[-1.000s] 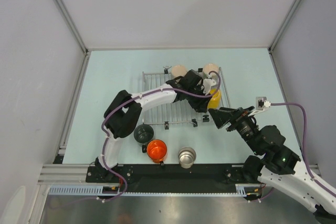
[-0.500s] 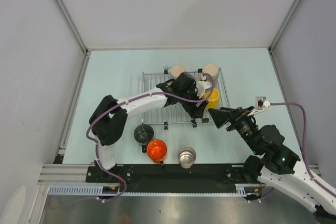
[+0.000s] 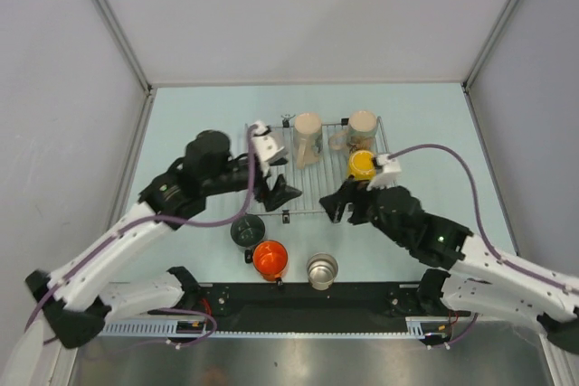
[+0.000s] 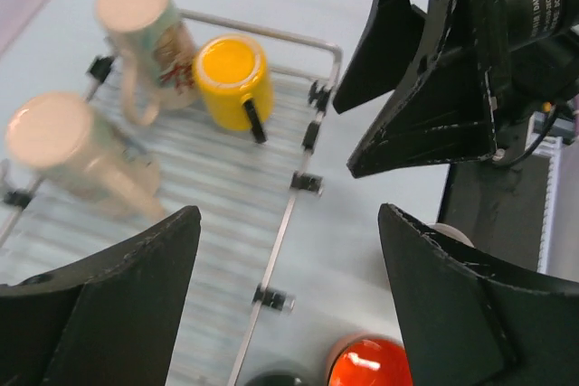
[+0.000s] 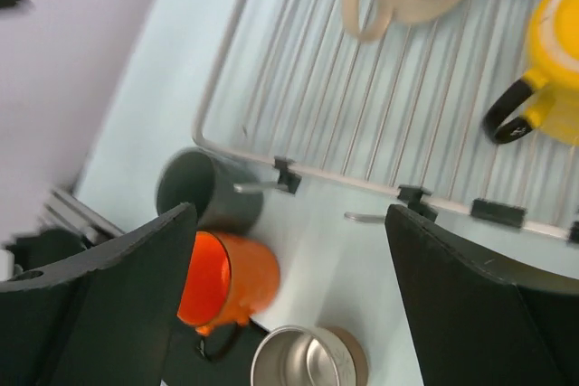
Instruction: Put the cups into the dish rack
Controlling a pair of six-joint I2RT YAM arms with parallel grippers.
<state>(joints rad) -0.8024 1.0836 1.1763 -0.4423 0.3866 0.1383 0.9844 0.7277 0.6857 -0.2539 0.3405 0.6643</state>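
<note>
The dish rack [image 3: 312, 189] lies mid-table. On it stand two cream cups [image 3: 308, 137] [image 3: 362, 126] and the yellow cup [image 3: 361, 164], all upside down. The dark grey-green cup [image 3: 247, 230], orange cup [image 3: 270, 259] and steel cup [image 3: 322, 270] stand on the table in front of the rack. My left gripper [image 3: 280, 191] is open and empty over the rack's front edge. My right gripper [image 3: 337, 208] is open and empty just right of it. The left wrist view shows the yellow cup [image 4: 233, 79] and the orange cup [image 4: 366, 363]. The right wrist view shows the dark cup [image 5: 204, 192], orange cup [image 5: 231, 282] and steel cup [image 5: 308, 363].
The table [image 3: 190, 133] is pale green, with grey walls on three sides. A black rail [image 3: 298, 300] with the arm bases runs along the near edge, close in front of the three loose cups. The two grippers are close together at the rack's front bar [image 5: 362, 183].
My left gripper has let go of the yellow cup on the rack's right side and pulled back left to the front edge. My right gripper has swung left toward the rack's front.
</note>
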